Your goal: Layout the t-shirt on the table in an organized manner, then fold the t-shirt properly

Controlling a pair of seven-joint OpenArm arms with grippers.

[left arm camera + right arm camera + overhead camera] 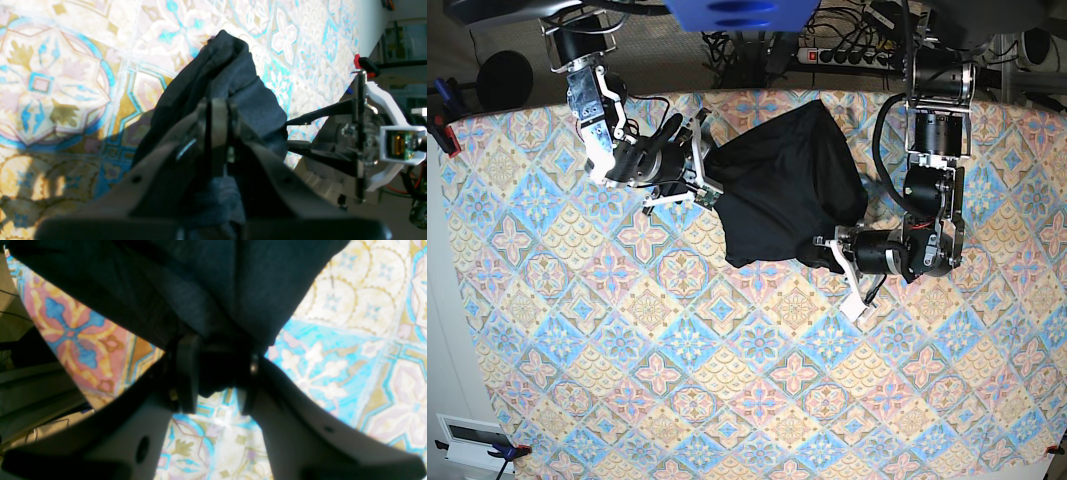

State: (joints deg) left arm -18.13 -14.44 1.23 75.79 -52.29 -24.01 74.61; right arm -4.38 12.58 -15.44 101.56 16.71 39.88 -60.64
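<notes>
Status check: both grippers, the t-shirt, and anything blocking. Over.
Left gripper shut on the t-shirt. Right gripper gripping the opposite edge. Shirt bunched, not yet spread on the table. Nothing in the way.

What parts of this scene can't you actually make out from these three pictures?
- Base view: the t-shirt is bunched, so sleeves and collar are hidden in its own folds.
- Left wrist view: the left hand blocks the cloth beneath it; the near fingers are blurred.
- Right wrist view: the shirt is cut off by the top edge, and the right hand shadows its grip.
</notes>
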